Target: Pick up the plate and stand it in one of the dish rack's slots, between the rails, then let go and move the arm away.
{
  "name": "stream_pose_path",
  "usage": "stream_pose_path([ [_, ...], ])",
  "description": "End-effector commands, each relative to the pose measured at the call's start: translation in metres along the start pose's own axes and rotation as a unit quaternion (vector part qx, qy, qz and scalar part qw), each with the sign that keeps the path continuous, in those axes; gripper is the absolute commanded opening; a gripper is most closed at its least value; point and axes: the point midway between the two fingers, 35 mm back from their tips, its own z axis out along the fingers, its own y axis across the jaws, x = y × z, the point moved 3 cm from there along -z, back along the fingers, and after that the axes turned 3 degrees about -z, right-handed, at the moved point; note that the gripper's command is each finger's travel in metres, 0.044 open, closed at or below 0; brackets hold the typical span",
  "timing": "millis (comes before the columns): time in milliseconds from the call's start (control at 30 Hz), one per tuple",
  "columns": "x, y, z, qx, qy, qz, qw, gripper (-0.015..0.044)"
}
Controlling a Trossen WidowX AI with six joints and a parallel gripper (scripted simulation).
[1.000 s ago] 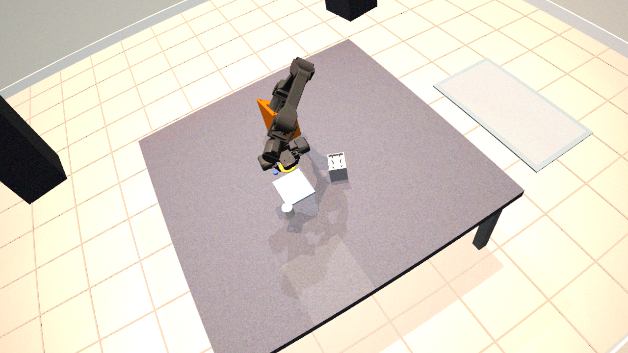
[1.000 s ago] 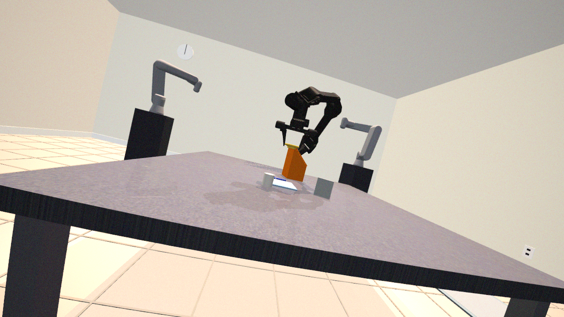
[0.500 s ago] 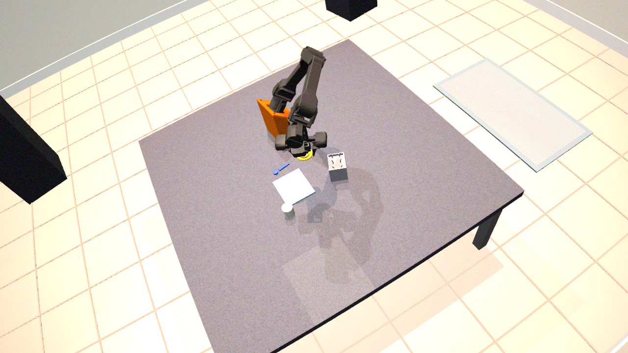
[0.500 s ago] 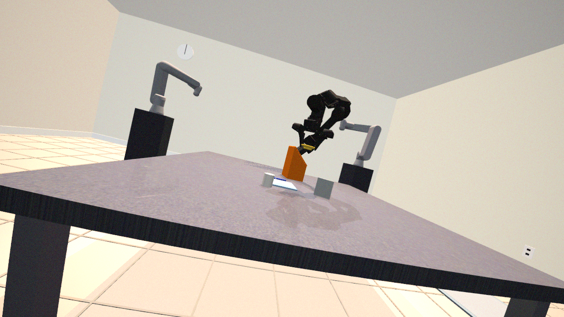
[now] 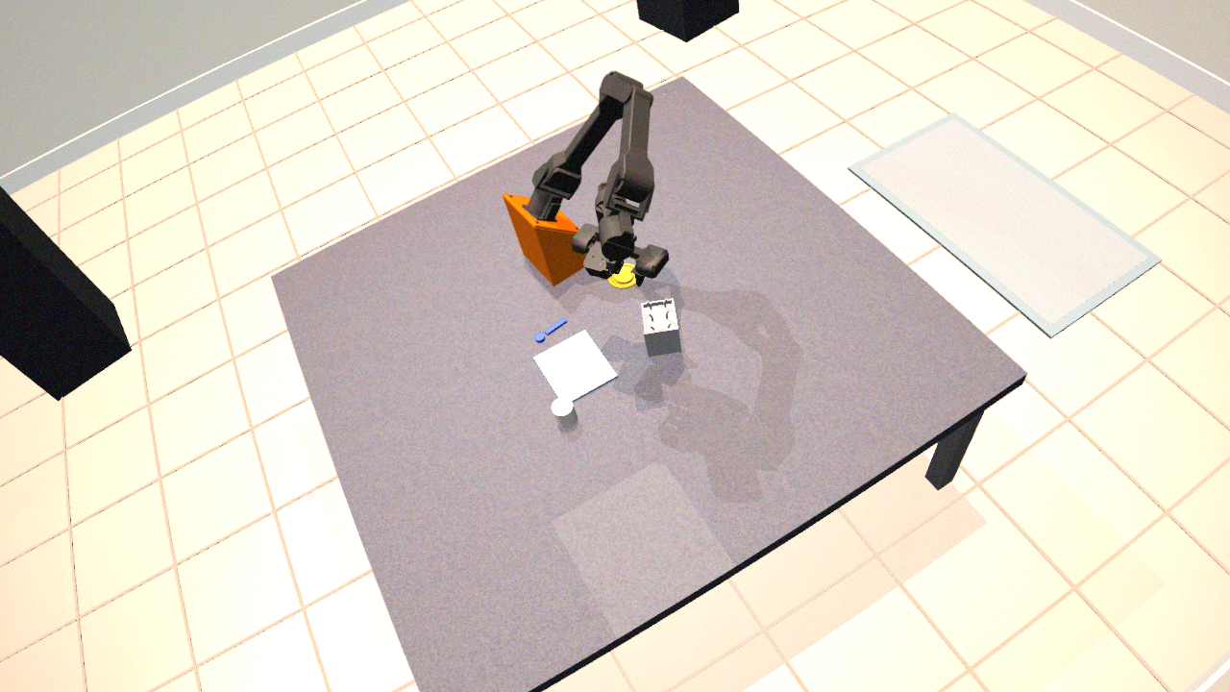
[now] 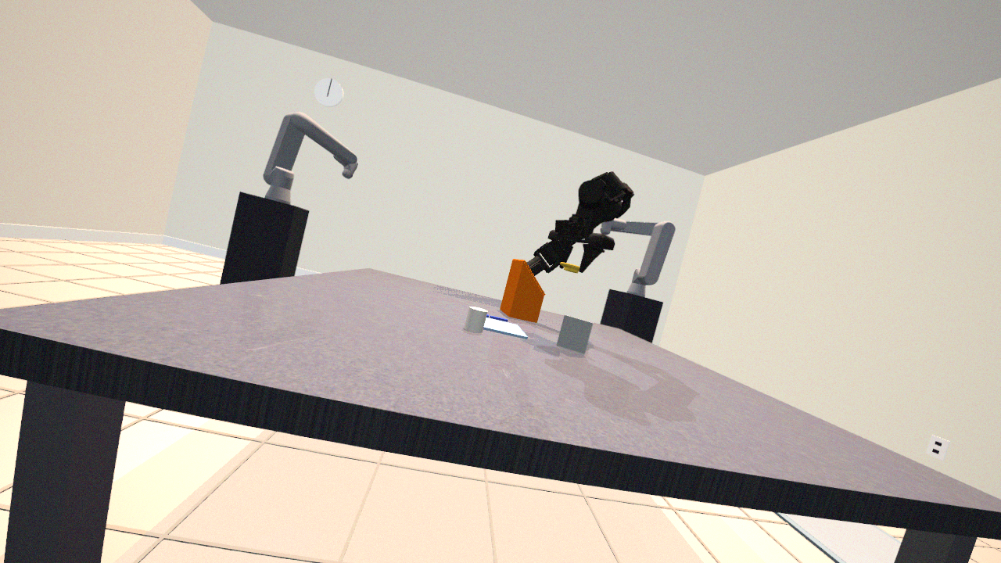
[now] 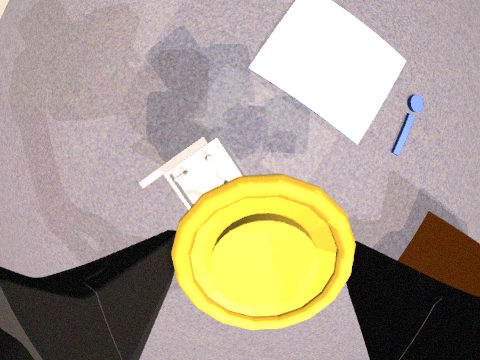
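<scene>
A round yellow plate (image 5: pixel 623 277) (image 6: pixel 570 267) (image 7: pixel 267 265) is held across its rim between the two black fingers of my gripper (image 7: pixel 263 248), which is shut on it. The plate is high above the table, roughly flat in the exterior view and not upright. The dish rack (image 5: pixel 660 327) (image 6: pixel 574 335) (image 7: pixel 205 170) is a small grey box with a white top and small dark rails. It stands on the table lower than the plate, to the front of it in the top view. In the wrist view the plate hides part of the rack.
A white square board (image 5: pixel 575 366) (image 6: pixel 505 328) (image 7: pixel 330 65) lies left of the rack in the top view. A white cup (image 5: pixel 563 411) (image 6: pixel 475 320) stands beside it. A blue spoon (image 5: pixel 555 328) (image 7: pixel 404 134) lies behind it. The orange arm base (image 5: pixel 550 249) (image 6: pixel 522 294) stands behind these.
</scene>
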Motion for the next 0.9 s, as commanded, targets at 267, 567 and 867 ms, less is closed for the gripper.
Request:
stream_pose_path([
  [267,0.066,0.0,0.004,0.002,0.009,0.223,0.975,0.0],
  [567,0.108,-0.007,0.008,0.005,0.015,0.37,0.929,0.0],
  [867,0.132,-0.014,0.011,0.008,0.019,0.455,0.89,0.0],
])
